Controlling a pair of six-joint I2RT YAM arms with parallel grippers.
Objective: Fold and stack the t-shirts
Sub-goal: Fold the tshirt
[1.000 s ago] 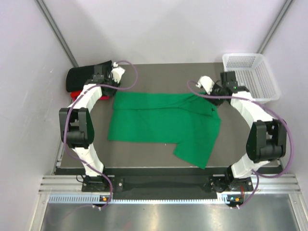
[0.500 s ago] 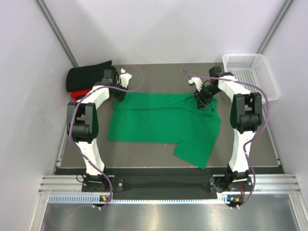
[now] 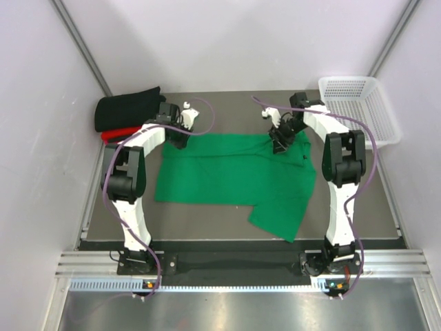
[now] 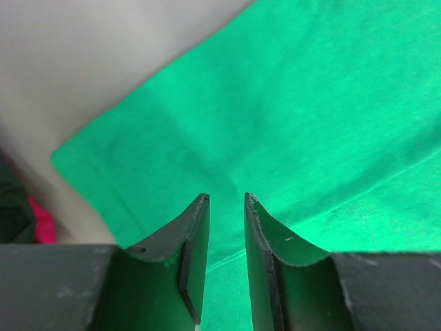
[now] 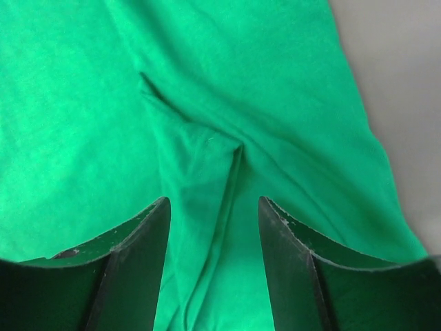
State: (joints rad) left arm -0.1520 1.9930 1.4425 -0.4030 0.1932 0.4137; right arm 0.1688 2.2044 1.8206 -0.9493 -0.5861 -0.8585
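1. The left tool (image 4: 226,198) hangs with its jaws narrow and nothing between them. The bright green soft-cloth t-shirt (image 4: 310,103) lies flat just under its tips, with the shirt's corner to their left.
2. The right tool (image 5: 213,201) has wide, empty jaws straddling a raised crease.
3. Best, I judge: drop both until the tips press cloth, pinch the far edge, then lift evenly so the fold stays square.
4. Beyond the tips is more green cloth.
5. Left of the left tool lies a black cloth shirt (image 3: 124,107), a red cloth shirt (image 3: 110,134) beside it.
6. Right of the right tool stands a white mesh basket (image 3: 358,103); pale walls (image 3: 227,41) enclose everything.
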